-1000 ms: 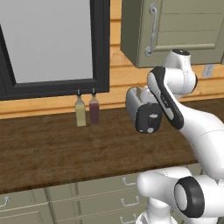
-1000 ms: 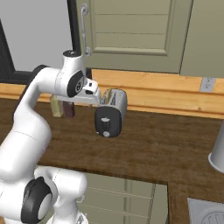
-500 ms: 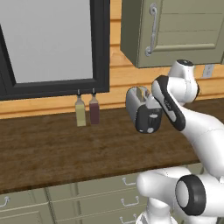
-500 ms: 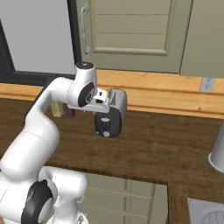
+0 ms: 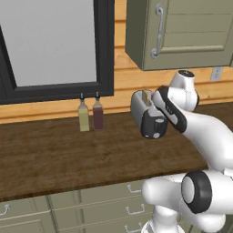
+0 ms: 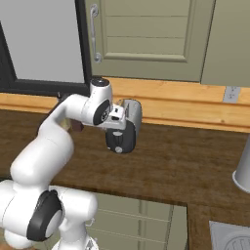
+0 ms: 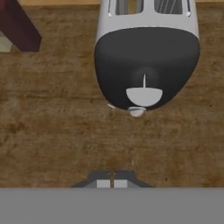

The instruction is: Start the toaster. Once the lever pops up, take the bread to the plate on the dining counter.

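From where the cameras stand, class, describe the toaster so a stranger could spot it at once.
Find the dark wood counter under the black-framed window. The toaster stands on it, right of two slim bottles: a rounded silver box with a black end panel and a small round knob.

Even flat rendered light, sharp, faint shadows

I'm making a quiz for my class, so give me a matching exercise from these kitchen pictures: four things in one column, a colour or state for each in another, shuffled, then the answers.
Things:
1. toaster
2. left bottle
3. right bottle
4. hand

Colour or state:
A. dark red
B. shut, holding nothing
C. silver-grey with a black end panel
D. pale yellow-green

Pairs: 1-C, 2-D, 3-A, 4-B
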### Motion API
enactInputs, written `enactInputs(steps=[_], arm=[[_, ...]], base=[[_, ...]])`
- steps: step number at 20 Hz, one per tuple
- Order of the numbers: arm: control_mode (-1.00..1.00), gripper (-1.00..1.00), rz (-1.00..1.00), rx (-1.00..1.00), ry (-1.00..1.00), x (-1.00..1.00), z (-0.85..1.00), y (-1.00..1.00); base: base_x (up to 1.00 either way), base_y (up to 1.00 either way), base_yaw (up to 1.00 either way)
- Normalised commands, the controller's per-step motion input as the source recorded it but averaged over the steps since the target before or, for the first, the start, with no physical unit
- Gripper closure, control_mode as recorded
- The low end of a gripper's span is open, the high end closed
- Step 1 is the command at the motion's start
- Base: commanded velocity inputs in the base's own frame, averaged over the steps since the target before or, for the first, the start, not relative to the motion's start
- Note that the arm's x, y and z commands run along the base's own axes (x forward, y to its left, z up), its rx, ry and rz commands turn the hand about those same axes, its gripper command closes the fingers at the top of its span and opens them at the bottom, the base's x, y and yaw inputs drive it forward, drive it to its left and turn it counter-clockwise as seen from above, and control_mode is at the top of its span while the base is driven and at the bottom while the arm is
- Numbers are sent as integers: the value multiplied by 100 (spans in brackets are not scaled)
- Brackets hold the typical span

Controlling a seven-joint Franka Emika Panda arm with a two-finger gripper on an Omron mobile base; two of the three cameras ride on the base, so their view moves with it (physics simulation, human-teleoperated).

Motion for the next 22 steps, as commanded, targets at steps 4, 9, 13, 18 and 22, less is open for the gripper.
enactInputs(steps=[4,9,13,18,22], arm=[[-100,100,0,0,0,42,-20,-17],[-100,100,0,0,0,40,-19,-18],[-100,100,0,0,0,36,-22,-8],[-100,100,0,0,0,36,-25,-5],[-100,100,0,0,0,35,-25,-8]], base=[[0,0,0],[0,0,0],[0,0,0],[0,0,0],[0,0,0]])
